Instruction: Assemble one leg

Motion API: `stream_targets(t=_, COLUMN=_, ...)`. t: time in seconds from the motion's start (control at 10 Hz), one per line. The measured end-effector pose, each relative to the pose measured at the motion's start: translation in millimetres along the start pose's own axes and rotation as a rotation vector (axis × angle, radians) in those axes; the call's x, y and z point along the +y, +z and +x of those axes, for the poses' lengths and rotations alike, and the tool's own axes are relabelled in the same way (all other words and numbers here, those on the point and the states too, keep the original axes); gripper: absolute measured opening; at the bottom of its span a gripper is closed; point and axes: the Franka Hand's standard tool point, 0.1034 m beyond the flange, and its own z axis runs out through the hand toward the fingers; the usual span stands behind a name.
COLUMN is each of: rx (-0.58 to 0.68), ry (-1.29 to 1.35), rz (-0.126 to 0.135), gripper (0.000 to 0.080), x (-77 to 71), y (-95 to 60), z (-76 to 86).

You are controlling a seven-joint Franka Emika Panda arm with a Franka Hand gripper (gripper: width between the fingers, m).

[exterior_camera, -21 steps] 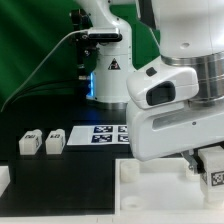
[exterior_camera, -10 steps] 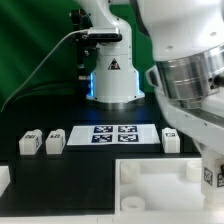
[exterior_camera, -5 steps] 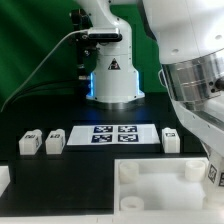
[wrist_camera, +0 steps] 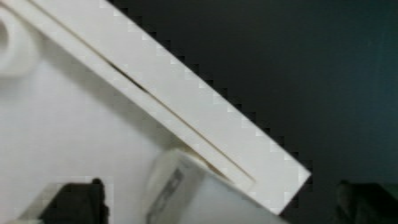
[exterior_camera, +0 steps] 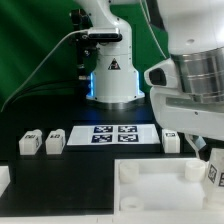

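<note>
My gripper [wrist_camera: 217,208] stands around a white leg [wrist_camera: 199,192], its dark fingers [wrist_camera: 71,205] wide on either side with a gap showing, so it is open. In the exterior view the gripper [exterior_camera: 212,162] is at the far right edge over this tagged leg [exterior_camera: 214,173], at the right corner of the white tray [exterior_camera: 150,190]. Two more legs [exterior_camera: 30,142] [exterior_camera: 54,142] stand side by side on the exterior view's left. A further leg [exterior_camera: 170,140] stands just right of the marker board [exterior_camera: 112,134].
The tray's raised rim [wrist_camera: 178,100] runs diagonally through the wrist view, with a round socket [wrist_camera: 11,45] at one corner. The arm's base [exterior_camera: 110,70] stands behind the marker board. A white block [exterior_camera: 4,180] sits at the exterior view's left edge.
The arm's wrist and upper body have turned, uncovering the leg right of the marker board. The tagged leg at the tray's right corner has stayed in place.
</note>
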Motion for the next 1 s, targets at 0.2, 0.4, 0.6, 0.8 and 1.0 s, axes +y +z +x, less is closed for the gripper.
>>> stream_targets(t=0.2, rx=0.01, ry=-0.304, rz=-0.029, gripper=0.0649, x=5.3, y=4.8, z=0.1)
stream_targets(t=0.4, rx=0.017, ry=-0.569, rz=-0.047, gripper=0.0649, x=9.7, y=3.1, z=6.8)
stream_targets(t=0.6, rx=0.014, ry=-0.549, rz=-0.045, gripper=0.0562, x=9.1, y=4.9, z=5.4)
stream_targets(t=0.8, rx=0.014, ry=-0.531, rz=-0.045, gripper=0.0427, x=10.0, y=4.8, z=6.1)
stream_targets(t=1.0, rx=0.022, ry=-0.294, rz=-0.048, gripper=0.0296, x=12.6, y=5.3, z=8.1)
